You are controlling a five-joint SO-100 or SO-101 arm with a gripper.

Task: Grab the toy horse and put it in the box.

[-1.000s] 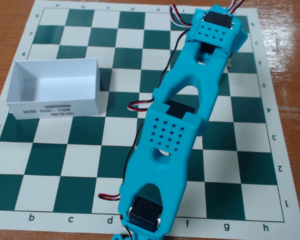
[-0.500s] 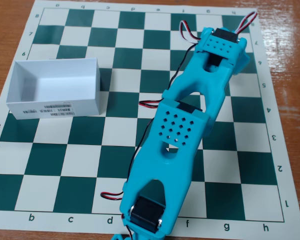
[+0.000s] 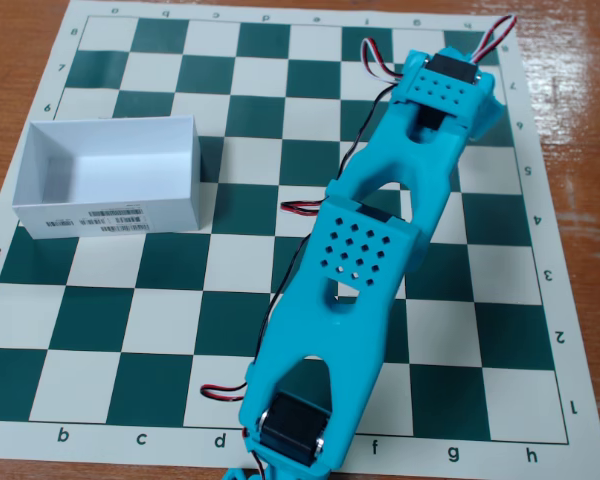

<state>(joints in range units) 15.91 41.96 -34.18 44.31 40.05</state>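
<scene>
The white cardboard box (image 3: 110,213) stands at the left of the chessboard, long side with the barcode label facing the lower edge of the fixed view. Its inside looks empty. The toy horse does not show anywhere; it is hidden or out of view. The turquoise arm (image 3: 365,250) stretches over the board from the upper right down to the bottom edge at the centre. A black motor (image 3: 293,430) sits at its lower end. The gripper's fingers do not show; the arm's base leaves the view at the bottom.
The green-and-white chessboard mat (image 3: 140,330) lies on a brown wooden table (image 3: 580,120). Red, black and white wires (image 3: 380,65) run from the arm's upper end, and more wires (image 3: 220,392) stick out near its lower end.
</scene>
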